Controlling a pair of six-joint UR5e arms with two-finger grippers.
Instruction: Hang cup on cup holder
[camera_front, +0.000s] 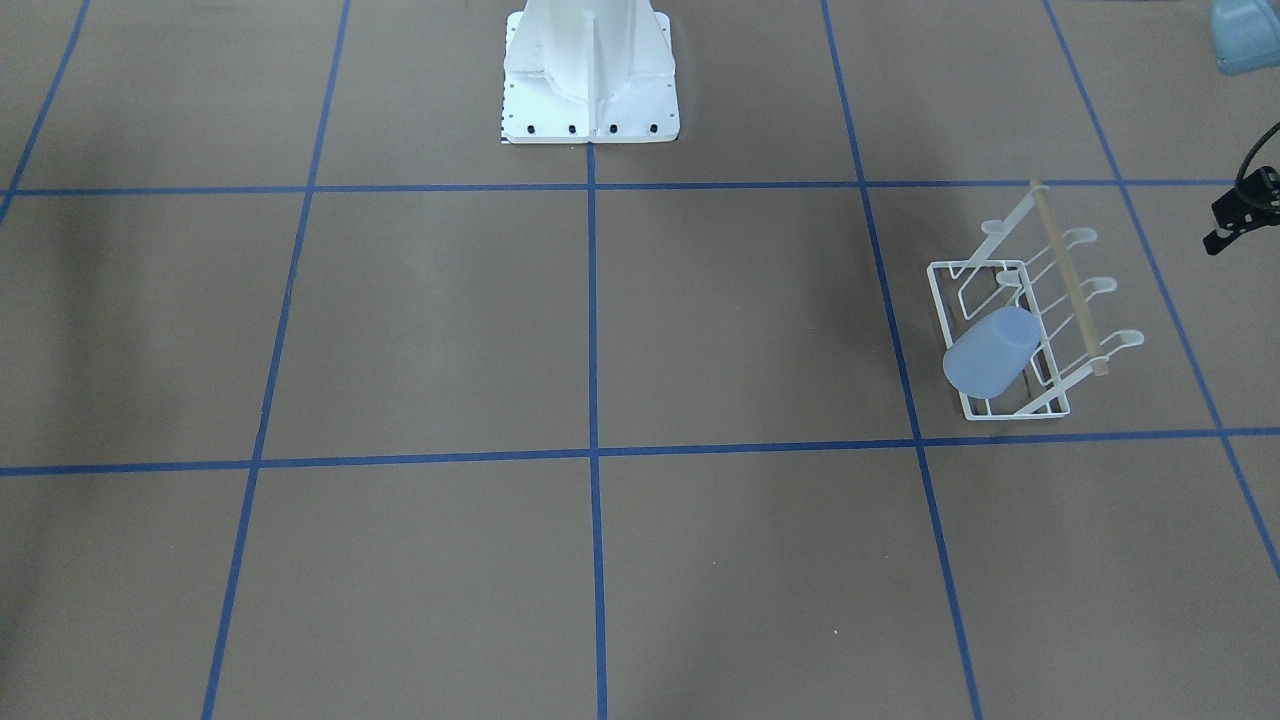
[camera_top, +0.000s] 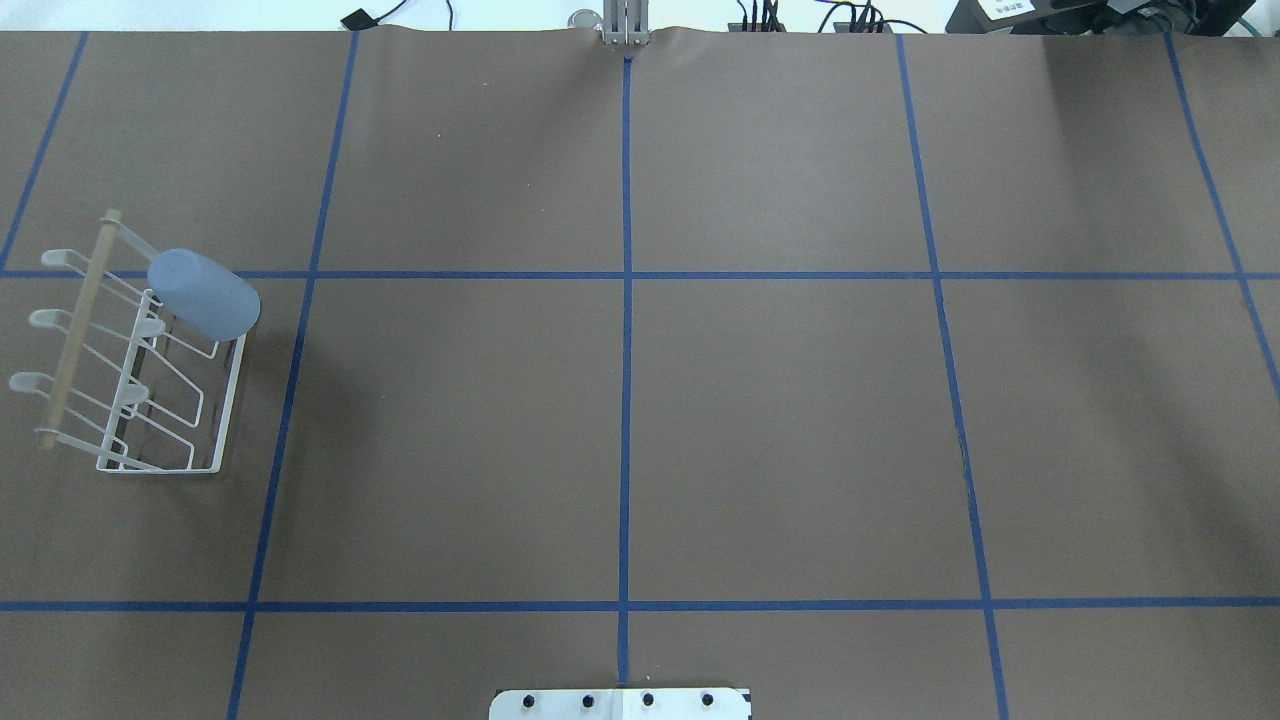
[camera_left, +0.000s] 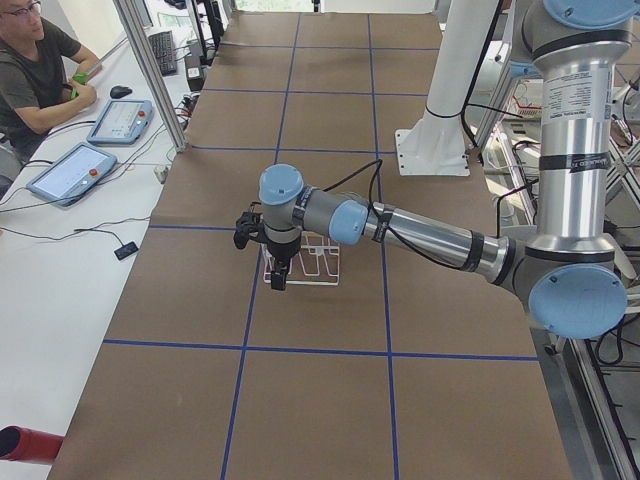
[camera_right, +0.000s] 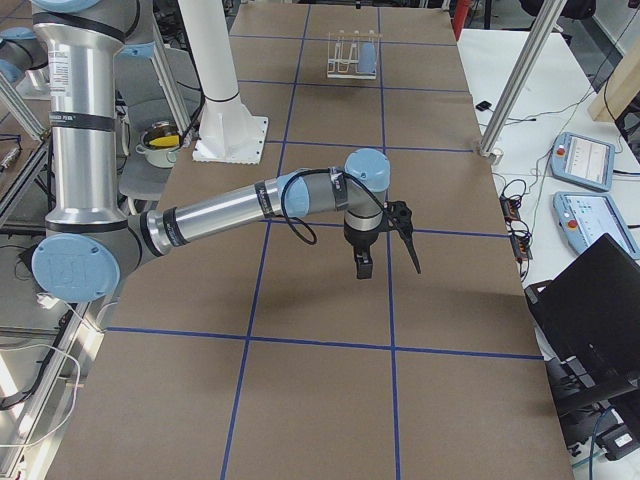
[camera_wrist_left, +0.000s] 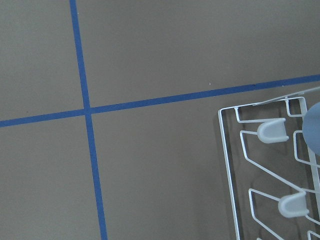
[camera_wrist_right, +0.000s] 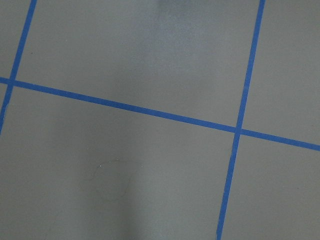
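Observation:
The light blue cup (camera_front: 990, 352) hangs mouth-down and tilted on a prong of the white wire cup holder (camera_front: 1070, 280), at the end nearest the operators' side. Both show in the overhead view, the cup (camera_top: 203, 294) on the holder (camera_top: 75, 335) at the table's left. The left wrist view shows the holder's base (camera_wrist_left: 227, 165) and a sliver of the cup (camera_wrist_left: 314, 127). My left gripper (camera_left: 262, 255) hovers beside the holder, apart from the cup; I cannot tell if it is open. My right gripper (camera_right: 385, 265) hangs over bare table far from the holder (camera_right: 343, 55); I cannot tell its state.
The white robot pedestal (camera_front: 590, 70) stands at the table's robot side. A black fragment of the left wrist (camera_front: 1245, 205) shows at the front view's right edge. An operator (camera_left: 30, 70) sits with tablets (camera_left: 72, 170) beside the table. Blue tape lines grid the brown tabletop.

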